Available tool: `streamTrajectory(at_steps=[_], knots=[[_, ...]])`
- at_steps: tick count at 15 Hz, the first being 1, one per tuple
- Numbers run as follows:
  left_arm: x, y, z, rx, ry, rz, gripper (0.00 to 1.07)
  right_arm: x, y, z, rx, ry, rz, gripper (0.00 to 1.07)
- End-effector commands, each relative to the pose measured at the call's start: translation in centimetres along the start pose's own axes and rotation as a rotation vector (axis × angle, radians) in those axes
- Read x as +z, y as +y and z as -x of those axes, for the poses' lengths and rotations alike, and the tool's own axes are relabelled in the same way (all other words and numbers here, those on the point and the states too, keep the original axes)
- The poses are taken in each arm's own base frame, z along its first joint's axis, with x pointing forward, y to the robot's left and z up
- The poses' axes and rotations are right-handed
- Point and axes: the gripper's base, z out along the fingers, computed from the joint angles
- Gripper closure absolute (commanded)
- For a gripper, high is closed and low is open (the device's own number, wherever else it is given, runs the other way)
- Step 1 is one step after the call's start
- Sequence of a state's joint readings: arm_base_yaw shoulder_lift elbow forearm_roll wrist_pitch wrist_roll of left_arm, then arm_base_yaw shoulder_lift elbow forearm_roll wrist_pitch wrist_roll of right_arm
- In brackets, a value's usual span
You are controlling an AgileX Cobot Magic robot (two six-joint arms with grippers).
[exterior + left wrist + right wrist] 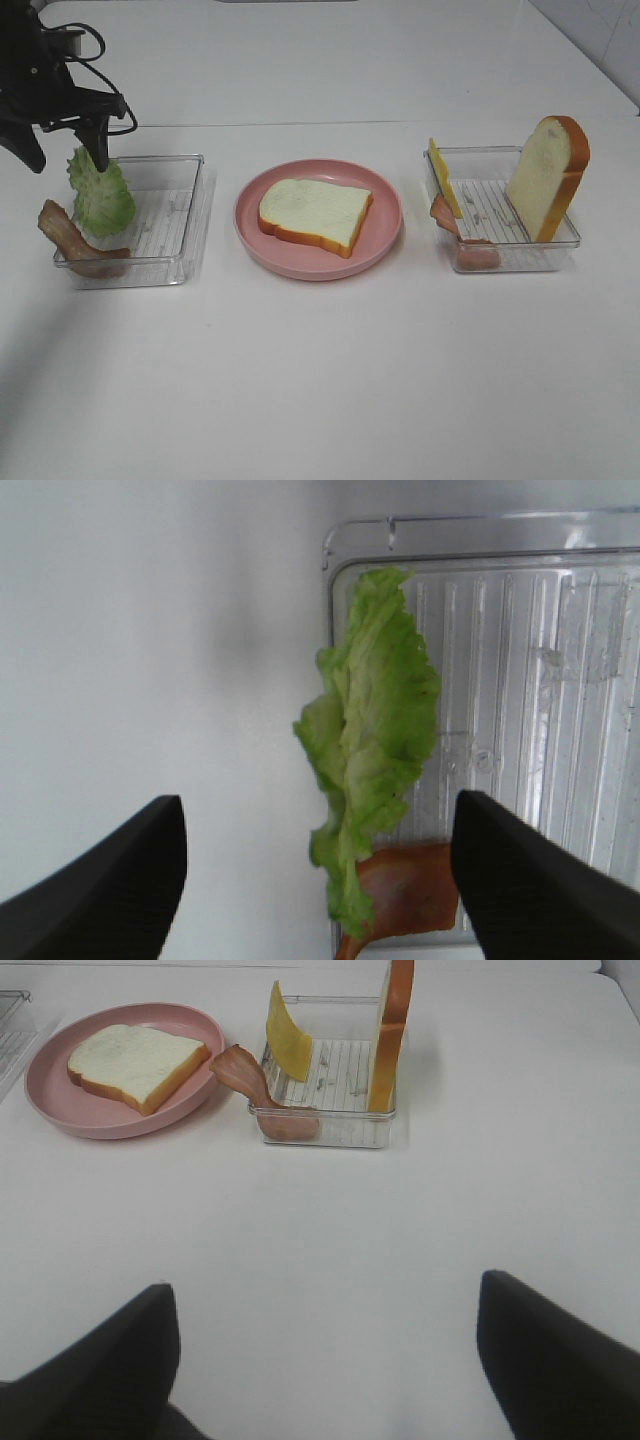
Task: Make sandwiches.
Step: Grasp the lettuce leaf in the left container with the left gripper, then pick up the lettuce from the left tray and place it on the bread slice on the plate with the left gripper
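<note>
Our left gripper (320, 802) hangs spread wide, grasping nothing, with the lettuce (370, 740) standing on edge between its fingers. As far as we can tell, the leaf touches neither finger. Bacon (410, 890) lies against the leaf's lower end, and the tray (560, 680) sits under the finger nearer the plate.

We see three risks if the gripper closes from here:
- That finger may catch the tray wall and drag or tip the light tray.
- The thin, floppy leaf may fold or slip out of the pads.
- The bacon may ride up with the leaf.

Well off to this gripper's right, the plate (390, 215) holds one flat bread (315, 212), bare on top, so the sandwich is barely begun. A leaf dropped from too high could land half off it.

Farther right, the right tray (500, 262) holds cheese (443, 178) and an upright slice (545, 175), both leaning and likely to topple at a nudge.

Our right gripper (327, 1282) waits well short of that tray, fully spread and empty.
</note>
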State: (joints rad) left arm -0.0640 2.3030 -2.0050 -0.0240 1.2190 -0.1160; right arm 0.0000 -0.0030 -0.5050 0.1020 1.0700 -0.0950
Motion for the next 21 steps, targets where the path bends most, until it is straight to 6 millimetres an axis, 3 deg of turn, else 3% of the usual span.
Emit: streamTrajectory(at_steps=[1, 5, 8, 10, 12, 15, 17, 18, 19, 21], knots=[[1.5, -1.2, -0.1, -0.009, 0.014, -0.046, 0.37, -0.2, 0.0, -0.1, -0.007, -0.022, -0.001, 0.30], [1.8, -1.1, 0.1, -0.007, -0.005, -0.040, 0.54, -0.2, 0.0, -0.1, -0.007, -0.022, -0.001, 0.30], [1.8, -1.1, 0.2, 0.006, -0.008, -0.039, 0.82, -0.2, 0.0, -0.1, -0.007, -0.022, -0.001, 0.30], [1.8, -1.1, 0.2, 0.017, -0.008, -0.040, 0.89, -0.2, 0.0, -0.1, -0.007, -0.022, -0.001, 0.30], [1.8, -1.1, 0.2, 0.017, -0.008, -0.040, 1.06, -0.2, 0.0, -0.1, -0.007, -0.022, -0.001, 0.30], [1.8, -1.1, 0.2, 0.018, -0.007, -0.044, 1.07, -0.2, 0.0, -0.1, -0.007, -0.022, -0.001, 0.30], [0.6, -1.5, 0.5, 0.017, -0.019, -0.081, 1.07, -0.2, 0.0, -0.1, -0.007, -0.022, -0.001, 0.30], [-0.6, -1.9, 0.7, 0.017, -0.043, -0.124, 1.07, -0.2, 0.0, -0.1, -0.007, -0.022, -0.001, 0.30], [-4.1, -2.8, 1.4, 0.012, -0.139, -0.214, 1.07, -0.2, 0.0, -0.1, -0.007, -0.022, -0.001, 0.30], [-6.2, -3.8, 1.8, 0.004, -0.191, -0.325, 1.07, -0.2, 0.0, -0.1, -0.007, -0.022, -0.001, 0.30]])
